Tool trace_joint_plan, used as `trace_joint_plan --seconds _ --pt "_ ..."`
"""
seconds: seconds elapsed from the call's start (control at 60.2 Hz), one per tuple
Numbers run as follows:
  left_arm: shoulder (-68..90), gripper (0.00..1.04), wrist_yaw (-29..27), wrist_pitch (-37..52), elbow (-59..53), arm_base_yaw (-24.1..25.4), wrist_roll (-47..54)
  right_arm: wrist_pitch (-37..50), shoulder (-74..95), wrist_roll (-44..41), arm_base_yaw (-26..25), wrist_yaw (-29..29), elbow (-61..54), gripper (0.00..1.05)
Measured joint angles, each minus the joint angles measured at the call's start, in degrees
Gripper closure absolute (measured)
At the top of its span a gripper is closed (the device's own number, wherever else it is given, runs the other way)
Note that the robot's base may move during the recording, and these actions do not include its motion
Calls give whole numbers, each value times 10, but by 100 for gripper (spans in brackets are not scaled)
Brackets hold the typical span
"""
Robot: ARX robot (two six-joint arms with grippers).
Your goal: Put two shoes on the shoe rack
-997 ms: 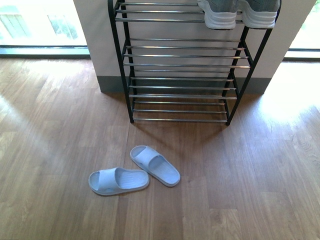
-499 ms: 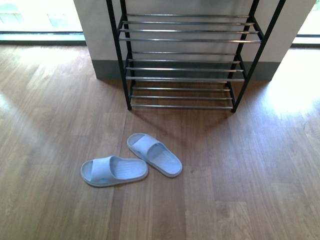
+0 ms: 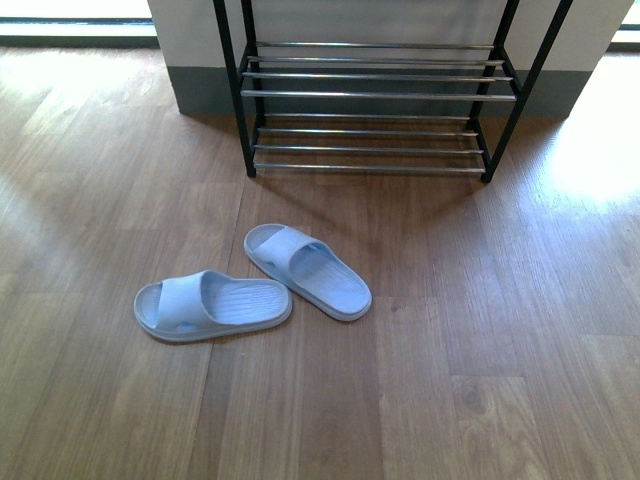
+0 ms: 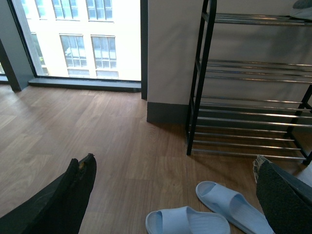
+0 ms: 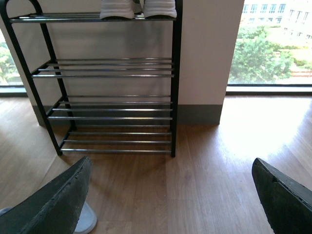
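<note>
Two pale blue slides lie on the wood floor in front of the shoe rack (image 3: 370, 95): one (image 3: 213, 305) lies crosswise, the other (image 3: 308, 271) points at an angle toward the rack. No gripper shows in the front view. My left gripper (image 4: 174, 158) hangs open above the floor, with both slides (image 4: 187, 222) (image 4: 234, 207) low between its fingers and apart from them. My right gripper (image 5: 171, 162) is open over bare floor facing the rack (image 5: 174, 87). The white soles of the grey sneakers (image 5: 139, 9) rest on the rack's top shelf. An edge of one slide (image 5: 87, 219) peeks beside a finger.
The rack stands against a white pillar with a grey skirting (image 3: 205, 95). Floor-to-ceiling windows (image 4: 83, 39) flank the pillar on both sides. Wood floor (image 3: 500, 330) stretches right of the slides and toward the camera.
The front view has tilted down and closed in: the top shelf with the sneakers has left the frame and the slides sit higher and larger. The slides keep their places on the floor.
</note>
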Motion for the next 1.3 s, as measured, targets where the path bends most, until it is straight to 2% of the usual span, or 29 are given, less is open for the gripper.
trace_joint_plan --seconds 1.296 --pt "0 9 0 0 0 0 0 0 0 0 0 0 0 9"
